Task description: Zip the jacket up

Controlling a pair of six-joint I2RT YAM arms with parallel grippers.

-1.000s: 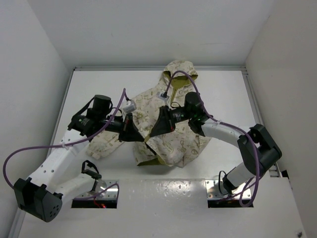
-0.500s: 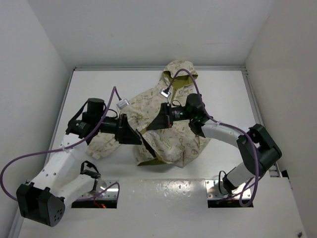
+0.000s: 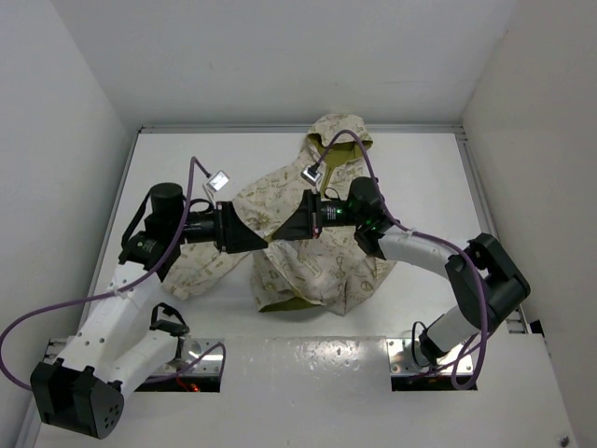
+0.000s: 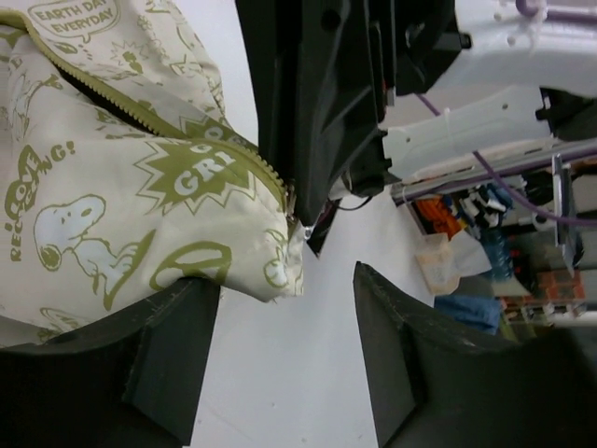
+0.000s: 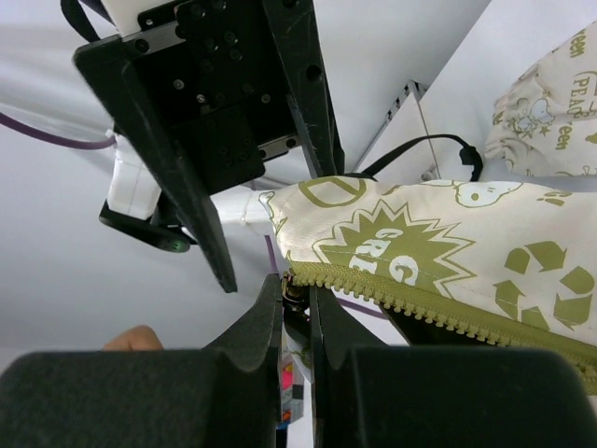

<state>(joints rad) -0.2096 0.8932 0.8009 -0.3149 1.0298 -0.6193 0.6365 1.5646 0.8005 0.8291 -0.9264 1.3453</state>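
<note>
The cream jacket with olive print lies in the middle of the table, its hood toward the far wall. My right gripper is shut on the zipper pull at the end of the olive zipper strip; from above, this right gripper sits near the jacket's middle. My left gripper stands open, bare table between its fingers. A jacket corner rests against its left finger. From above, the left gripper faces the right one, tips close.
White walls enclose the table on three sides. Purple cables loop above the jacket and beside the left arm. Two cut-outs with metal plates lie at the near edge. Clutter shows beyond the table in the left wrist view.
My left gripper has opened, let go of the jacket's edge and moved slightly toward the far side. The right gripper stays shut on the zipper pull and has shifted slightly toward the far side.
</note>
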